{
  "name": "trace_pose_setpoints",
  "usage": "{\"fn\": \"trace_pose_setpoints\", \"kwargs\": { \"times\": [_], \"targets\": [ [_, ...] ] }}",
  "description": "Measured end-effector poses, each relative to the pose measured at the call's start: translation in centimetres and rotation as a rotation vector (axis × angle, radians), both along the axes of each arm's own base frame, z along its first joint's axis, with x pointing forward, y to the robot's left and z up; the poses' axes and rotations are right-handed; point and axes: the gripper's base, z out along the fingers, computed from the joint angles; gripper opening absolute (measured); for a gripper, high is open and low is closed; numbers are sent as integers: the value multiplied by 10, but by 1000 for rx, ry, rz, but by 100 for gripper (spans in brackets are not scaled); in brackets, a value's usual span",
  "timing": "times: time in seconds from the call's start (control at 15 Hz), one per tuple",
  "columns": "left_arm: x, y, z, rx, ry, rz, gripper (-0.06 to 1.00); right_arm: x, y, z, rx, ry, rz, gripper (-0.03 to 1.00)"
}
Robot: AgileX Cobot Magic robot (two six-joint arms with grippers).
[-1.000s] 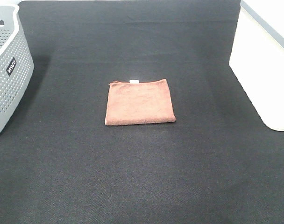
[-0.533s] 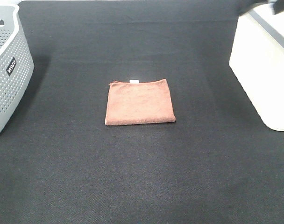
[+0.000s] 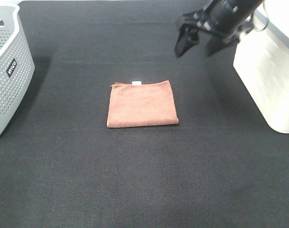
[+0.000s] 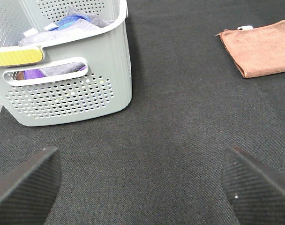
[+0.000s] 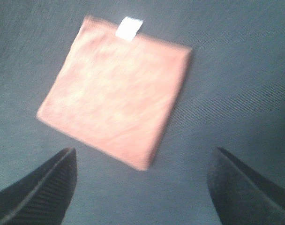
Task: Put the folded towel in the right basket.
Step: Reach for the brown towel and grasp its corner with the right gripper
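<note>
The black desk [image 3: 135, 180] carries a white basket [image 3: 273, 71] at its right edge, a gray basket [image 3: 6, 76] at its left, and the folded towel [image 3: 142, 103] flat between them. The right tool [image 3: 196, 49] hangs wide open, empty; the left tool [image 4: 140, 187] likewise.

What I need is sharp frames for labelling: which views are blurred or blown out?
Right wrist view: the towel is blurred, with a bluish cast. Exterior high view: towel sharp, right gripper slightly smeared, white basket blown out. Left wrist view: sharp, evenly lit.
</note>
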Motion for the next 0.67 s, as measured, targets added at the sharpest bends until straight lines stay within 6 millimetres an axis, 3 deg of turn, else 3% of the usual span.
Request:
{"fn": "trace_pose_setpoints", "kwargs": {
  "times": [0.07, 0.47, 0.67],
  "targets": [
    [0, 0, 0, 0, 0, 0, 87, 0, 0, 0, 0, 0, 0, 73],
    [0, 0, 0, 0, 0, 0, 87, 33, 20, -61, 29, 256, 27, 73],
    [0, 0, 0, 0, 0, 0, 87, 47, 24, -84, 38, 297, 21, 73]
  ]
}}
